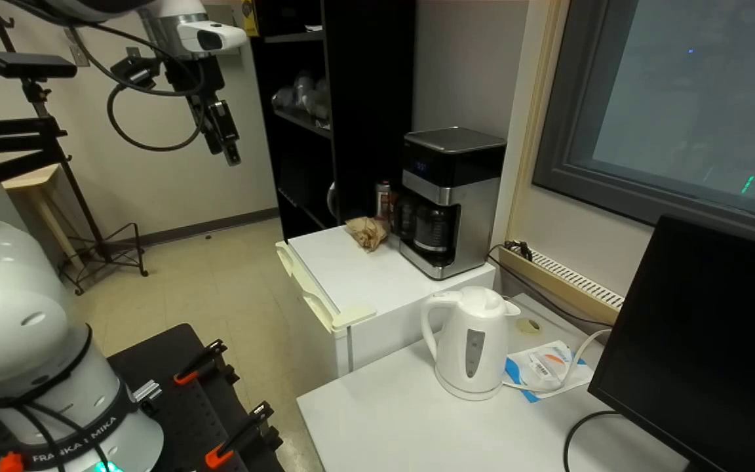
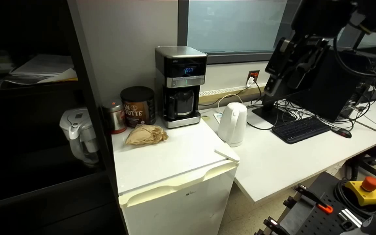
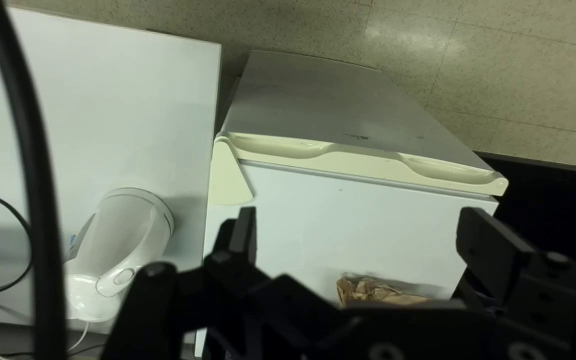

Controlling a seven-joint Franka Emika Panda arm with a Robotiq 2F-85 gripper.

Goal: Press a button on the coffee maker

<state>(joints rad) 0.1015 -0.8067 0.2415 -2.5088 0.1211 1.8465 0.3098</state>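
The coffee maker point(image 1: 480, 219) is a boxy black and silver machine with a dark carafe in its lower recess. It stands upright on the white mini fridge point(image 2: 184, 153) by the wall. In an exterior view its front point(image 2: 184, 62) shows a lit blue display and a row of buttons point(image 2: 188, 78) just below it. My gripper point(image 1: 230, 156) hangs high in the air, well apart from the coffee maker. In the wrist view the gripper point(image 3: 358, 215) is open and empty, with the fridge top below it. The coffee maker does not show in the wrist view.
A crumpled brown paper bag point(image 2: 146, 134), a coffee can point(image 2: 138, 107) and a steel canister point(image 2: 115, 116) stand beside the coffee maker. A white kettle point(image 1: 476, 341) stands on the adjoining desk, near a monitor point(image 1: 698, 341). A tall black shelf point(image 1: 367, 111) borders the fridge.
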